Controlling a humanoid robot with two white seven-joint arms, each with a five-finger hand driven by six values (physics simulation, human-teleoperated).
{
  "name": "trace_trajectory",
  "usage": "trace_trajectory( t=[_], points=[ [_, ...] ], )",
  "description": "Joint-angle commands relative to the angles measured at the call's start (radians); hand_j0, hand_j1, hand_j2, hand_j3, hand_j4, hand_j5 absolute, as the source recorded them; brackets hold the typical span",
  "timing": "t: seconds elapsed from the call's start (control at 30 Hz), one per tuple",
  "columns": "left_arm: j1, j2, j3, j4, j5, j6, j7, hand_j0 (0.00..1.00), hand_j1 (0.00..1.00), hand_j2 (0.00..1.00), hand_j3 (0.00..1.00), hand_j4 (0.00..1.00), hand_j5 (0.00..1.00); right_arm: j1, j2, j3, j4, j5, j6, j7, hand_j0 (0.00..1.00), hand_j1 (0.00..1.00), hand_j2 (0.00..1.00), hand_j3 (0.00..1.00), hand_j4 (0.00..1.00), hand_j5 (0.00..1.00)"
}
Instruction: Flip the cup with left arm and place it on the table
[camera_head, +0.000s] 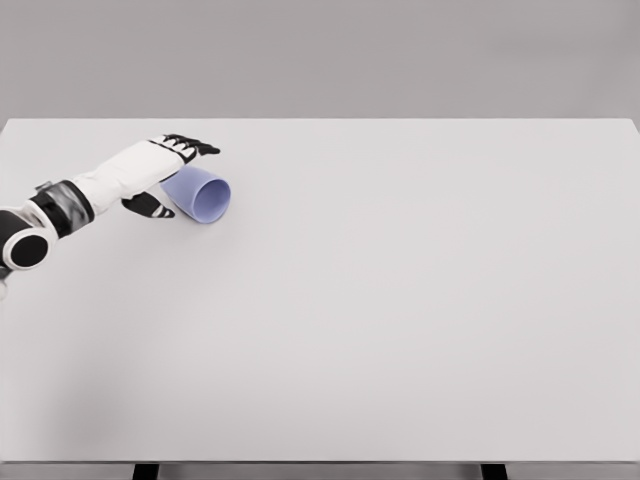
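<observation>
Table (400, 330), flat white, fills view. Left hand (165, 170) at far left, black fingers (195, 147) over and thumb under, open around pale lavender plastic cup (203, 194) (tipped sideways, mouth facing lower right).

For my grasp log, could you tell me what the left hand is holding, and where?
The left hand holds nothing yet; it is open around the blue cup's side wall, near the base.
</observation>
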Motion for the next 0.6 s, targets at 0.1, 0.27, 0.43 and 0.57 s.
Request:
trace_trajectory(
  t=[0.1, 0.27, 0.43, 0.57],
  points=[
    [-0.009, -0.023, -0.006, 0.024, -0.025, 0.001, 0.001, 1.00, 1.00, 1.00, 1.00, 1.00, 1.00, 0.002, 0.000, 0.000, 0.000, 0.000, 0.000, 0.000, 1.00, 1.00, 1.00, 1.00, 1.00, 1.00],
    [-0.012, -0.028, -0.010, 0.034, -0.032, 0.001, 0.001, 1.00, 1.00, 1.00, 1.00, 1.00, 1.00, 0.000, 0.000, 0.000, 0.000, 0.000, 0.000, 0.000, 1.00, 1.00, 1.00, 1.00, 1.00, 1.00],
    [-0.014, -0.032, -0.024, 0.034, -0.048, 0.002, 0.001, 1.00, 1.00, 1.00, 1.00, 1.00, 1.00, 0.000, 0.000, 0.000, 0.000, 0.000, 0.000, 0.000, 1.00, 1.00, 1.00, 1.00, 1.00, 1.00],
    [-0.015, -0.032, -0.027, 0.036, -0.052, 0.002, -0.001, 1.00, 1.00, 1.00, 1.00, 1.00, 1.00, 0.000, 0.000, 0.000, 0.000, 0.000, 0.000, 0.000, 1.00, 1.00, 1.00, 1.00, 1.00, 1.00]
  ],
)
